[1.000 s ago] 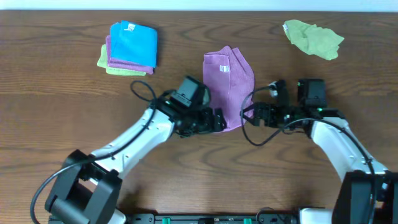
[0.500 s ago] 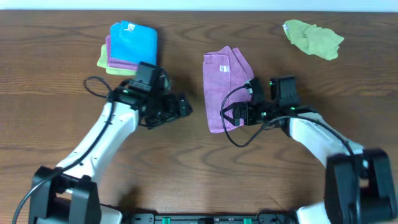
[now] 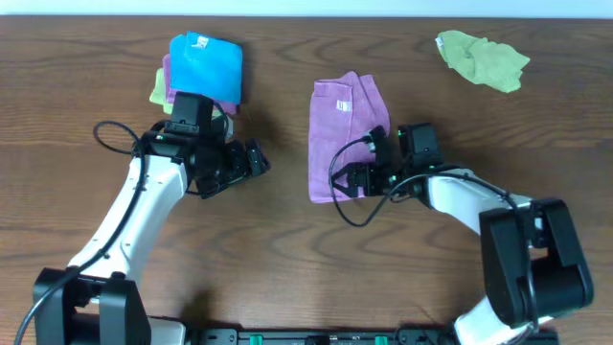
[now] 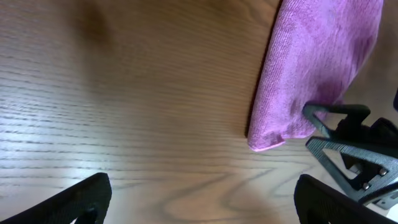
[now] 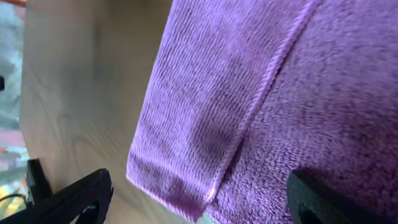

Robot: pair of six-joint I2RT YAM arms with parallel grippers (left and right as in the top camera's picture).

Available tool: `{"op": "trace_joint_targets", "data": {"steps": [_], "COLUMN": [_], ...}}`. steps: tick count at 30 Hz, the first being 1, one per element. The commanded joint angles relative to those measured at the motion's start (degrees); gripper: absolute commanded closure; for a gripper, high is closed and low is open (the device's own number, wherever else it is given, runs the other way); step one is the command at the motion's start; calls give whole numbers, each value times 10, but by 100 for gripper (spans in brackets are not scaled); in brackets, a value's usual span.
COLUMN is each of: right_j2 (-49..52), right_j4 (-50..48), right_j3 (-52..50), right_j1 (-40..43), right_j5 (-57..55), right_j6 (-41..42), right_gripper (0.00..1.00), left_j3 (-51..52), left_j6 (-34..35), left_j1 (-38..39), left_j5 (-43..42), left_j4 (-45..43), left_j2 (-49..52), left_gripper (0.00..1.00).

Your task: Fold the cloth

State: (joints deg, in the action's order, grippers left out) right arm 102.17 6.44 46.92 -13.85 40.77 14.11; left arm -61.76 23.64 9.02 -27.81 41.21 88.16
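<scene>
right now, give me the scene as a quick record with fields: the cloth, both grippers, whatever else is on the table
cloth: purple, lying flat as a tall narrow shape, layers folded over each other
white tag: on the cloth, toward its far end
left gripper: open, over bare table left of the cloth, apart from it
right gripper: open, fingers spread over the cloth's near right corner; contact unclear
stack of folded cloths: far left, blue on top, purple and lime-green beneath
green cloth: crumpled, far right
table: brown wood
</scene>
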Motion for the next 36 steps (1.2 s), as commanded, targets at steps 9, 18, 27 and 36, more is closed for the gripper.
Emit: {"op": "trace_joint_targets", "data": {"steps": [9,18,27,36], "right_j2": [11,0,-10,-10], "right_j4": [-3,-14,-30,-29], "right_j3": [-3,-2,-2,-2], "right_j1": [-37,-43,-56,-83], "right_j5": [19,43,28,-22], "right_j6": [28,33,56,69], "right_gripper": [11,11,13,19], "left_j3": [-7,-7,-7,-7], "left_j6": [-31,-38,-40,-40], "left_j1": [-13,-21,-23,-23], "left_j5": [8,9,9,8], "left_j4": [6,6,6,6], "left_j2": [-9,-9,-9,-9], "left_gripper": [5,5,5,5]}}
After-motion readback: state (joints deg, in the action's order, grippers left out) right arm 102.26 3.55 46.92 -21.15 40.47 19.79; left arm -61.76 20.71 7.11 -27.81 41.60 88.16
